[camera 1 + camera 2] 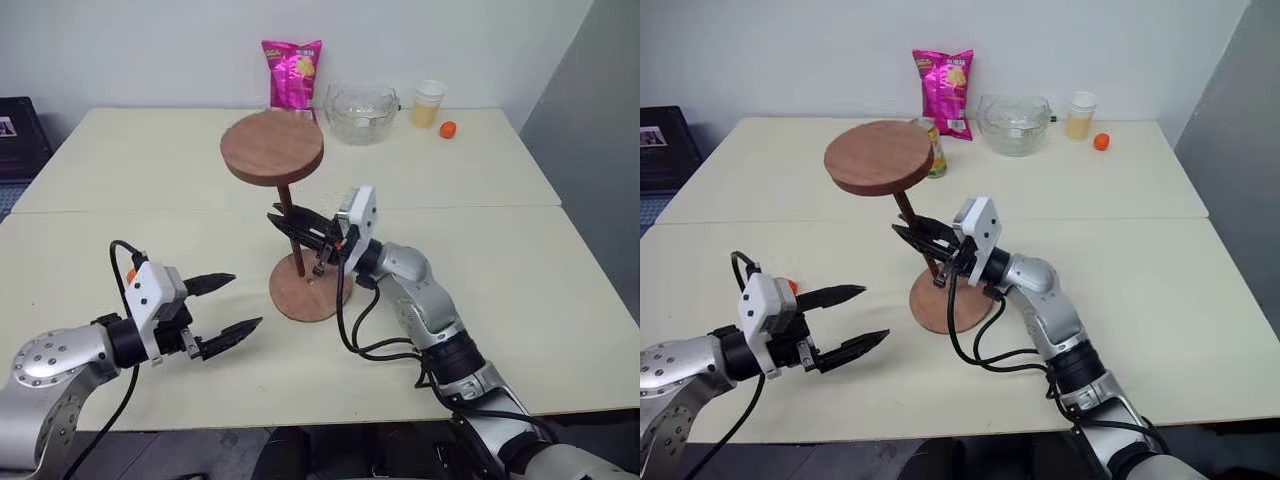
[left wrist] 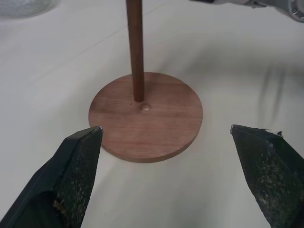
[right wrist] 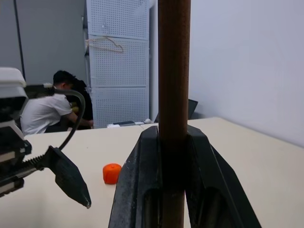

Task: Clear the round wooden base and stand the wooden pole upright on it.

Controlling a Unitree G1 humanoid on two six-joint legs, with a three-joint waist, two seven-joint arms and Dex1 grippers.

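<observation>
Overhead, a cream tabletop [image 1: 520, 250] stands against a white wall. The wooden pole [image 1: 292, 222] stands near-upright, disc end up, foot just above the round wooden base [image 1: 305, 292], clenched in the right gripper [image 1: 300, 228]. The left gripper [image 1: 222, 305] hovers near, fingers released.

Left wrist: pole foot hovers beside the base's centre hole.

Right wrist: fingers [image 3: 142, 190] clamp the vertical pole; a person [image 3: 45, 109] sits beyond.

Two silver-grey metal arms with rounded, screw-studded joint housings, black wrist collars and looping black cables, each ending in a white boxy wrist block bearing a left gripper [image 1: 228, 306] and right gripper [image 1: 283, 222] of two tapered black fingers [image 2: 71, 175] with rough-textured inner pads.
</observation>
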